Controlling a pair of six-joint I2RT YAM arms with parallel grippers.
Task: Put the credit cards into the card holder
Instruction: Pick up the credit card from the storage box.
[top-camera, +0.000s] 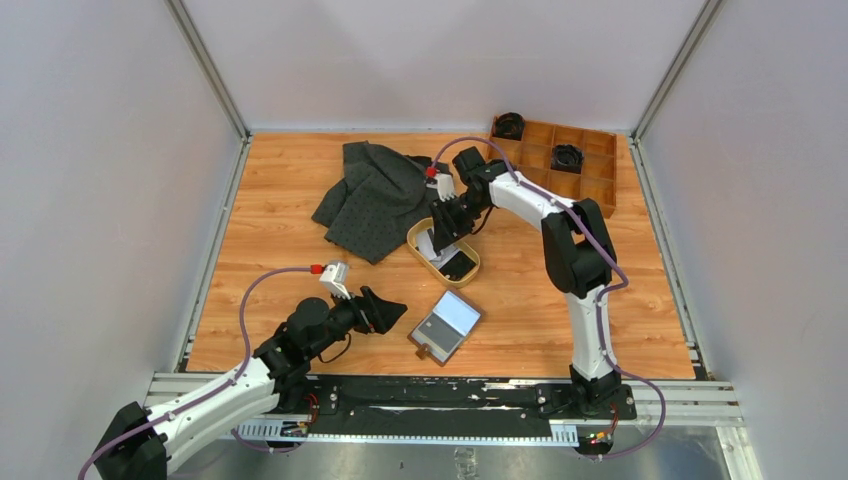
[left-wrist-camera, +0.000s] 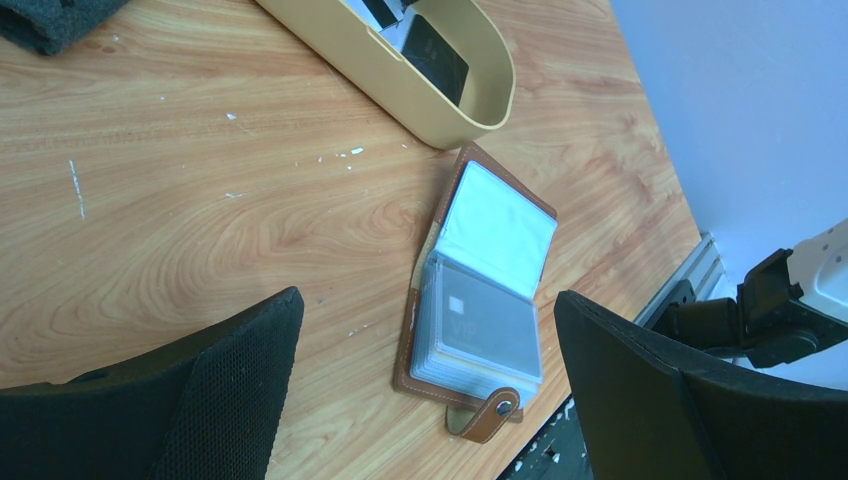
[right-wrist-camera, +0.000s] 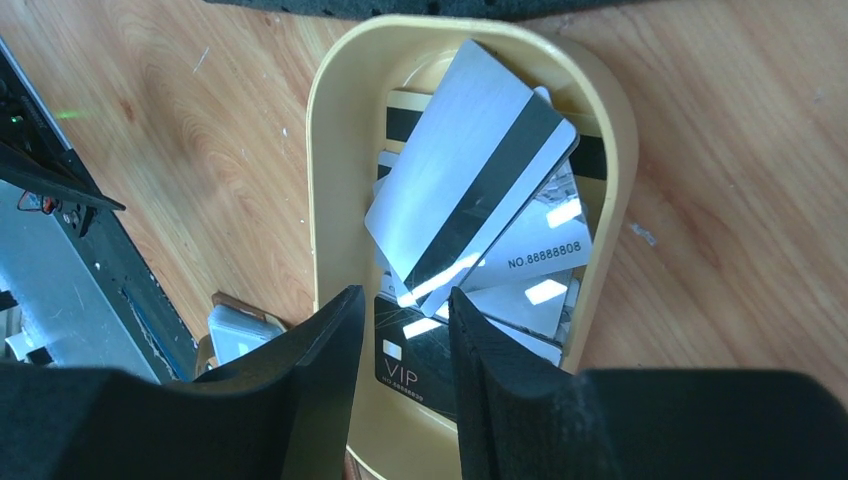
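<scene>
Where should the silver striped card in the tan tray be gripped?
Probably its near corner: the silver striped card lies askew on top of the pile, that corner free. Come from above; the wall of the tan tray blocks the sides.

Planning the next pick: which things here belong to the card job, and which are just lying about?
For the job: credit cards, card holder, oval tan tray holding the cards.
Lying about: dark grey cloth, wooden compartment box.
</scene>
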